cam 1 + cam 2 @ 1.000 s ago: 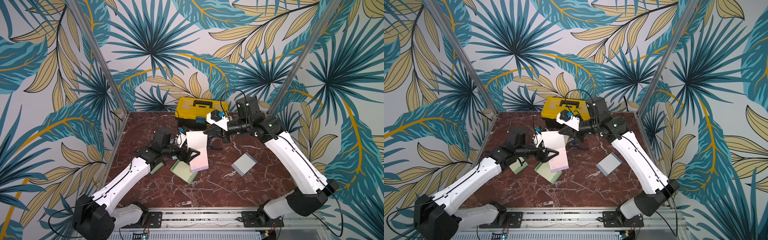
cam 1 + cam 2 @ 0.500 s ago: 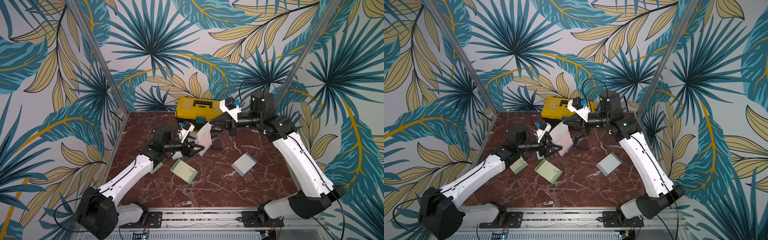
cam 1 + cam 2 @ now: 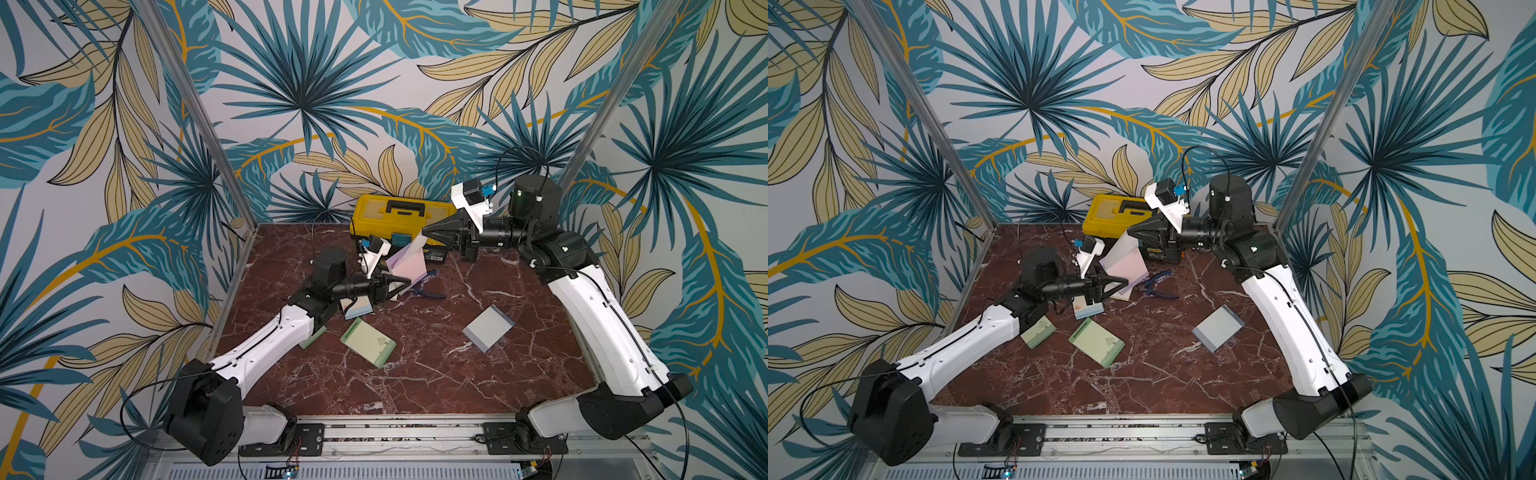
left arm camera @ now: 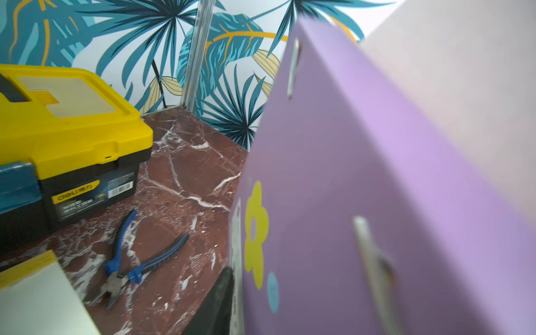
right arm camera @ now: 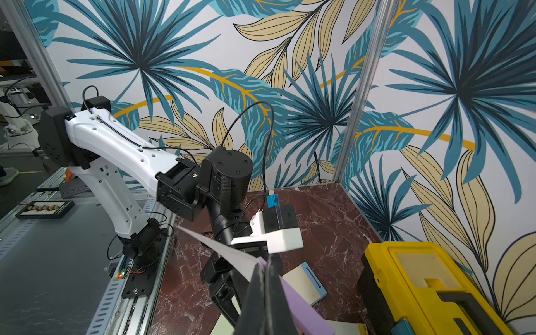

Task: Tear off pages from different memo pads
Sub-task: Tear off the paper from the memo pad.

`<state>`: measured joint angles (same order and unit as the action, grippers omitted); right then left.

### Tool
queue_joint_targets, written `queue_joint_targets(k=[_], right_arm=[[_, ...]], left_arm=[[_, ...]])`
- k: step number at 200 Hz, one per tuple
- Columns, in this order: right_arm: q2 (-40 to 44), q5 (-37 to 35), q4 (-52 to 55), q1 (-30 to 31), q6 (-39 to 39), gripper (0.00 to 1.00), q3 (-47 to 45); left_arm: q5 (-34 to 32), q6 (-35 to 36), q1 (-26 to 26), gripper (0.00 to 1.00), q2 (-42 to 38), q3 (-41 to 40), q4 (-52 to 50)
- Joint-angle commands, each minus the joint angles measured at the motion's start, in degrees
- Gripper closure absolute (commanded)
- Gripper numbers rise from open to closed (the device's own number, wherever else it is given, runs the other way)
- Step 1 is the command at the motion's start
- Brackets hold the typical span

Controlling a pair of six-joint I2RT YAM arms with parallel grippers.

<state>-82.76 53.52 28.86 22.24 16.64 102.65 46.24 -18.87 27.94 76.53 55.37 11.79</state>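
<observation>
The pink-lilac memo pad (image 3: 409,264) hangs tilted in the air in front of the toolbox. My right gripper (image 3: 424,237) is shut on its white top page (image 5: 220,249), which peels away from the lilac block (image 5: 301,307). My left gripper (image 3: 405,286) is beside the pad's lower edge and does not hold it. In the left wrist view one black finger (image 4: 223,293) is beside the pad and the other is hidden behind the pad (image 4: 362,188). On the table lie a green pad (image 3: 368,341), a second green one (image 3: 313,336), a blue-bordered pad (image 3: 358,306) and a grey-lavender pad (image 3: 488,333).
A yellow toolbox (image 3: 397,218) stands against the back wall. Blue-handled pliers (image 3: 428,286) lie just in front of it, below the hanging pad. A cream pad with a yellow header (image 4: 29,290) lies near the left gripper. Patterned walls close in three sides.
The right gripper has pulled the page up and back, and the lilac pad, already in the air, has moved with it. The left gripper rose but its jaws have not closed on the pad's lower edge.
</observation>
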Motion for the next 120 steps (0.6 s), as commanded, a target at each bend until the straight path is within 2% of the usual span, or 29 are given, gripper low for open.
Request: queue_joint_targets(k=[1, 31, 66, 87, 96, 107, 120], right_arm=[[1.6, -2.0, -3.4, -0.5, -3.3, 1.00, -1.2], [0.9, -7.3, -4.7, -1.6, -6.9, 1.00, -1.9], [-0.3, -11.8, -3.5, -3.2, -11.4, 1.00, -2.4], [-0.6, -9.3, -5.9, -3.3, -15.3, 1.00, -4.3], [-0.5, -12.3, -6.1, -3.8, -16.3, 1.00, -5.5], [-0.2, -16.4, -6.7, -6.6, -17.7, 1.00, -7.9], [0.9, -20.9, -13.2, -13.8, -24.7, 1.00, -13.9]], left_arm=[[2.2, -2.3, 0.6, 0.72, -0.2, -0.5, 6.3], [2.7, -4.0, 0.6, 1.00, -0.8, -2.0, 8.1], [3.1, -14.7, 0.5, 1.00, -1.0, -5.3, 16.4], [1.0, -16.0, 0.6, 1.00, -2.2, -5.2, 15.1], [1.3, -15.9, 0.6, 1.00, -2.4, -4.5, 14.1], [1.7, -16.4, 0.6, 1.00, -2.8, -4.4, 13.8], [1.5, -16.4, 0.5, 1.00, -3.5, -4.6, 12.8]])
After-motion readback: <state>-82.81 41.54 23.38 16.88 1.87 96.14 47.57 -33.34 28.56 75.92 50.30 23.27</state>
